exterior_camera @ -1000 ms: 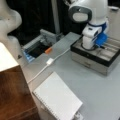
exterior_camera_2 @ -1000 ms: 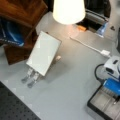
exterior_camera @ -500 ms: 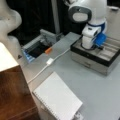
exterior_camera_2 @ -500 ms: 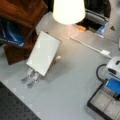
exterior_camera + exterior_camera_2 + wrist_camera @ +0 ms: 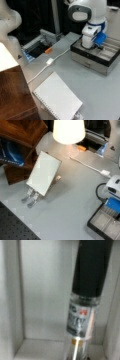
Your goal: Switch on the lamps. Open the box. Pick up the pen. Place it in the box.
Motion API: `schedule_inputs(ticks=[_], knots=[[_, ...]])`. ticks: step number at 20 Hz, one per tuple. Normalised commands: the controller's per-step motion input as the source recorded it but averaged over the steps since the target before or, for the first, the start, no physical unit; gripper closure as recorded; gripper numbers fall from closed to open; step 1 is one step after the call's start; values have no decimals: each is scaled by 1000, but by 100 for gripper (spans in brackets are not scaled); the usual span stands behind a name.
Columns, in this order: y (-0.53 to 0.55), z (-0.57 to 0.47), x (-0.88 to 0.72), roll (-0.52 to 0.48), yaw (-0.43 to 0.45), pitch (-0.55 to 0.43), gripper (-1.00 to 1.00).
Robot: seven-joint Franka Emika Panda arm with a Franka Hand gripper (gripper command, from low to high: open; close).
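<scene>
The gripper (image 5: 96, 45) is down inside the open box (image 5: 90, 58), at a front view's right, and whether its jaws are clamping or parted cannot be told. Up close in the wrist view, the pen (image 5: 86, 297) fills the frame over a grey tray compartment (image 5: 47, 295). The lamp (image 5: 68, 131) glows bright cream-white at a front view's top.
</scene>
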Motion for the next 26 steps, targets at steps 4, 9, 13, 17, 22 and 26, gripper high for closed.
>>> schedule_inputs(ticks=[4,9,13,17,22,26], knots=[[-161,201,-18,-118,3,-12,-100],[-294,307,47,-36,-4,46,-100],[-477,353,132,22,6,56,-100],[-596,319,176,59,21,65,-100],[-467,210,111,80,-11,39,-100],[-425,146,86,83,-87,40,-100]])
